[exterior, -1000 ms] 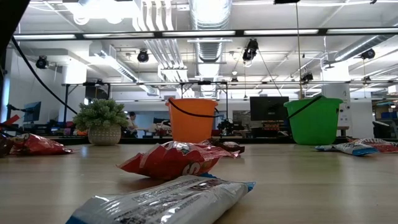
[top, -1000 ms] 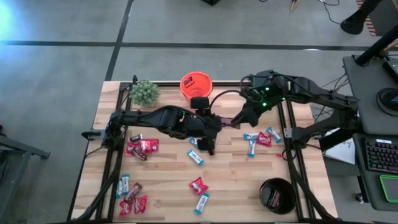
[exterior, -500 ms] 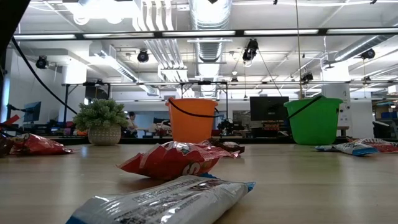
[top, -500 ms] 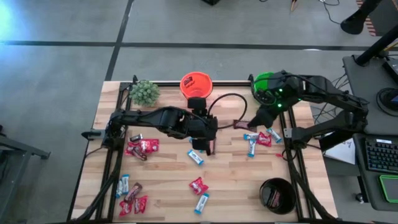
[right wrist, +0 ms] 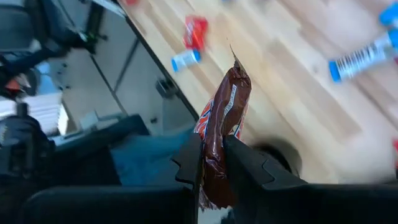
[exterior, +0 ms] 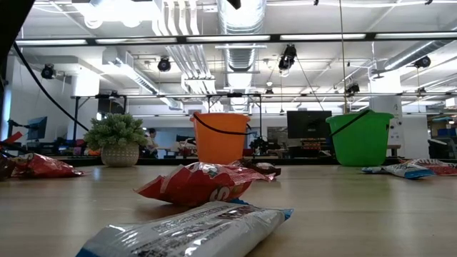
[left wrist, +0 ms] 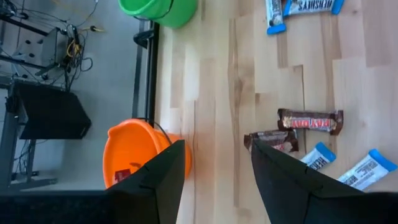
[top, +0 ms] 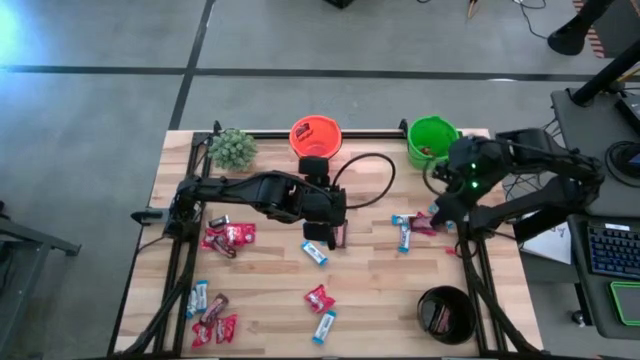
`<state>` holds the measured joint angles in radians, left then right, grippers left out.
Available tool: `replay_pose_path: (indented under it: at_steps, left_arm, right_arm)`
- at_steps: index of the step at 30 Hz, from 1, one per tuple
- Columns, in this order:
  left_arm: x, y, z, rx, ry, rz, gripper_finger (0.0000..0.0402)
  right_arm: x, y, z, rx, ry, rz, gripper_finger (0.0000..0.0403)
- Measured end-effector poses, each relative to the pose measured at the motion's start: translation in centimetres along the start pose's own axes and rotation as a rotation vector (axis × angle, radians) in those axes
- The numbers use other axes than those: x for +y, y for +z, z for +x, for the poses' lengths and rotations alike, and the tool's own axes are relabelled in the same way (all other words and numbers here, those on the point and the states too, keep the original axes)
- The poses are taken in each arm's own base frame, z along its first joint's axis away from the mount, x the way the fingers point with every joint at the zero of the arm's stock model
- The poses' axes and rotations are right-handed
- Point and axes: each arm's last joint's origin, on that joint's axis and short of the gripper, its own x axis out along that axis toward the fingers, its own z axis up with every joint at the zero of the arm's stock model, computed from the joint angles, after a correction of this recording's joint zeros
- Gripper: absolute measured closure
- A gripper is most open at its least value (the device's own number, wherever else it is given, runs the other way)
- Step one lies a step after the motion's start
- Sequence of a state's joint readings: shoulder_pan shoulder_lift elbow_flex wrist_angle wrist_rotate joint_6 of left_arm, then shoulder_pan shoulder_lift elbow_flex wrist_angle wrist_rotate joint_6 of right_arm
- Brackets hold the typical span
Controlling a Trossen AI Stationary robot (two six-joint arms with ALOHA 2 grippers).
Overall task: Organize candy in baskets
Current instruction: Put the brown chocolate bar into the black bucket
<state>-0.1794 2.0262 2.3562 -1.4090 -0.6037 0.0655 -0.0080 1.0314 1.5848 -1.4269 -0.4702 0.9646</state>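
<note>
Pale wooden slatted table (top: 380, 290), near to far. Near edge: round black plastic basket (top: 446, 314); scattered red and blue-white wrapped candy bars (top: 320, 297). Middle: left gripper (top: 336, 236), fingers parted, empty, above the boards; right gripper (right wrist: 211, 163) at the right edge, clamped on a dark brown wrapped candy bar (right wrist: 222, 124). Far edge: round orange plastic basket (top: 315, 134), round bright green plastic basket (top: 432, 137).

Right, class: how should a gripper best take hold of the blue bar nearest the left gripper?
Probably grip the bar at its middle, across its narrow width, from straight above: it lies flat and slanted, with bare table along both long sides.
</note>
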Motion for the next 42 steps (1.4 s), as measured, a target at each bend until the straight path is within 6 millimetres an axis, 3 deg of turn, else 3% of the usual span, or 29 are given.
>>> replay_pose_path:
  at_steps: [19, 42]
  left_arm:
    - [0.0, -0.4, 0.0, 0.035, -0.003, 0.024, 0.0235]
    - [-0.1, -0.9, 0.0, 0.085, -0.008, 0.079, 0.0235]
  right_arm:
    - [1.3, -4.8, 1.8, 0.229, -0.133, 0.146, 0.0359]
    - [5.8, -12.3, 11.0, 0.345, -0.338, 0.074, 0.0359]
